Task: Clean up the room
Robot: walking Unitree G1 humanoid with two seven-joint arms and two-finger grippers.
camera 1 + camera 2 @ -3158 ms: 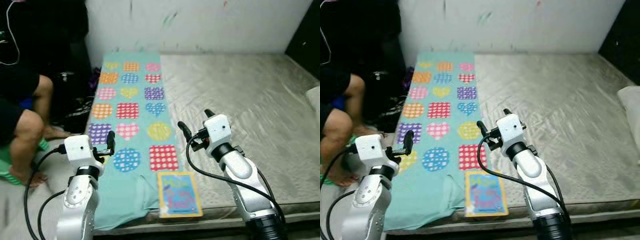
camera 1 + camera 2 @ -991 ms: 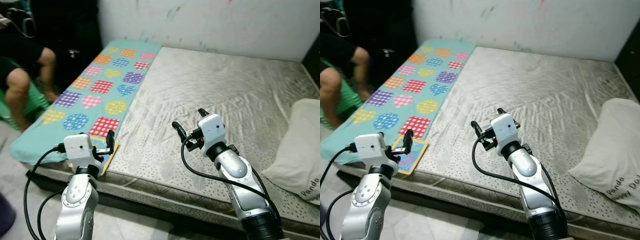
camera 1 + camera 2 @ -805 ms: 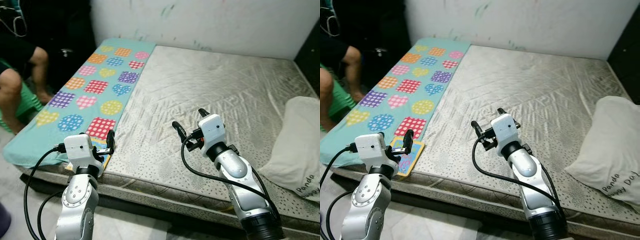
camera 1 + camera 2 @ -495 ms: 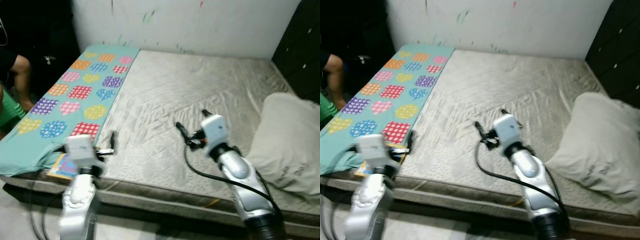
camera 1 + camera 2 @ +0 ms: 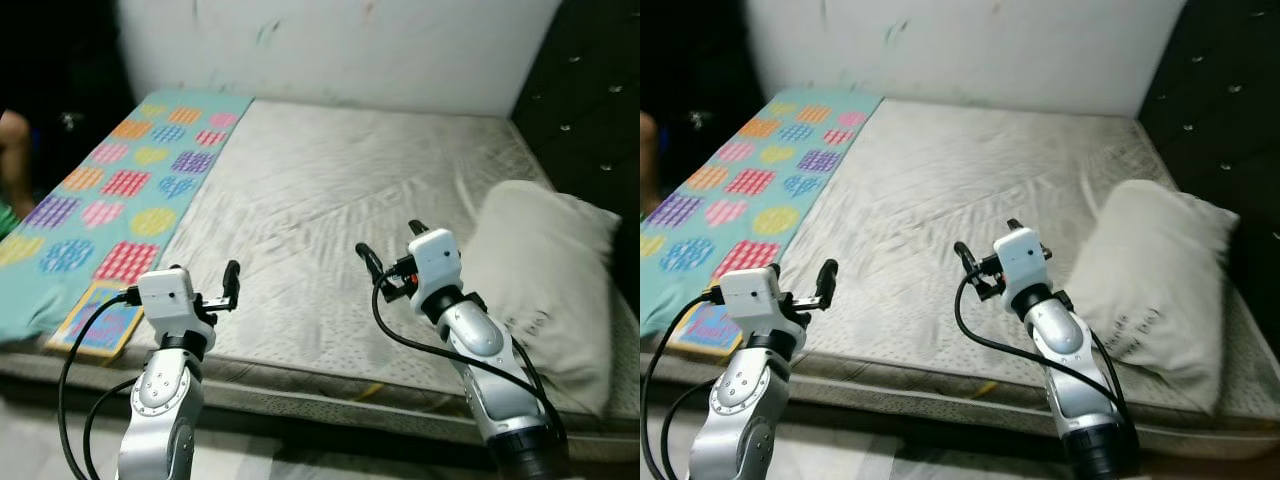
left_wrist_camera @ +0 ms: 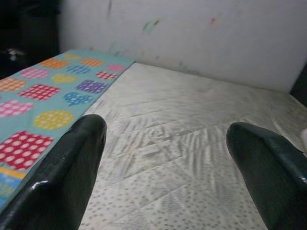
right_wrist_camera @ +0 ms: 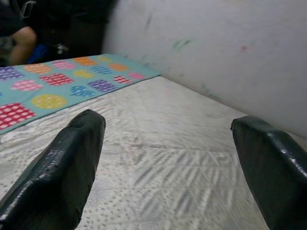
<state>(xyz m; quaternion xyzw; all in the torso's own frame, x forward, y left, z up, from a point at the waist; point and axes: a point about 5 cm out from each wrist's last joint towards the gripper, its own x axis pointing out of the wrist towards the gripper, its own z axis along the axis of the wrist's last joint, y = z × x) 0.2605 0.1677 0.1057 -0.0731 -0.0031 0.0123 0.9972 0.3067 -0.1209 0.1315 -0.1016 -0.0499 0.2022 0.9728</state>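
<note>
A bare grey mattress (image 5: 330,190) runs back to a smudged white wall (image 5: 330,45), its near left corner out of frame and a person's knee (image 5: 12,135) cut off at the frame's left edge. A teal patterned sheet (image 5: 120,185) covers the left strip, a picture book (image 5: 95,322) lies at its near edge, and a white pillow (image 5: 540,270) rests against the dark headboard (image 5: 590,110) on the right, leaving the wide middle open. Since 0.5 s ago the camera has swung right, bringing the pillow fully into view, while the left gripper (image 6: 163,163) and right gripper (image 7: 168,163) hover over the near edge, fingers spread apart and holding nothing.
</note>
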